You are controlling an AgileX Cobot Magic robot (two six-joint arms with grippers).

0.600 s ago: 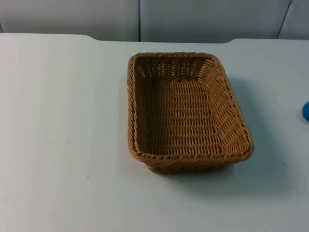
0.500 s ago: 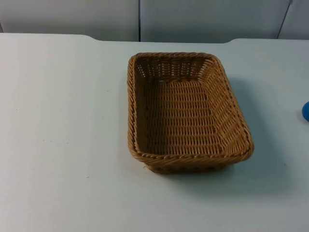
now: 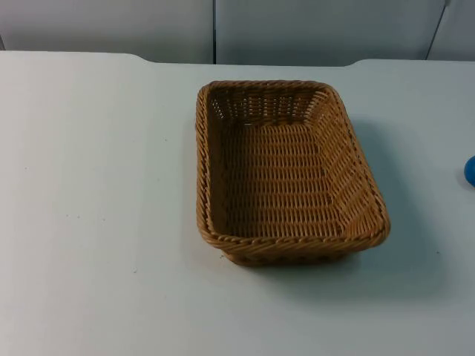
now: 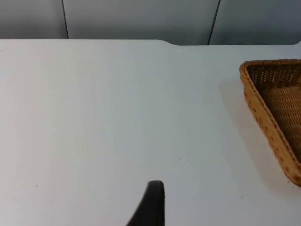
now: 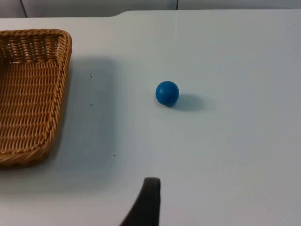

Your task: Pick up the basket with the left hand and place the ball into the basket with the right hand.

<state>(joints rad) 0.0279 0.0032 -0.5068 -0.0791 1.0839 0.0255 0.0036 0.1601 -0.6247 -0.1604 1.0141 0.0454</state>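
A woven tan basket [image 3: 202, 163] stands empty in the middle of the white table, its long side running front to back. A small blue ball [image 3: 470, 171] lies on the table well to the basket's right, apart from it. My left gripper [image 4: 151, 207] hovers over bare table to the left of the basket [image 4: 263, 115], a good distance from its rim. My right gripper [image 5: 146, 202] hangs above the table short of the ball [image 5: 167, 92], with the basket's corner [image 5: 66, 61] off to one side. Neither gripper touches anything.
The grey partition wall [image 3: 297, 30] closes the table at the back. Open white table top [image 3: 96, 185] stretches left of the basket and in front of it.
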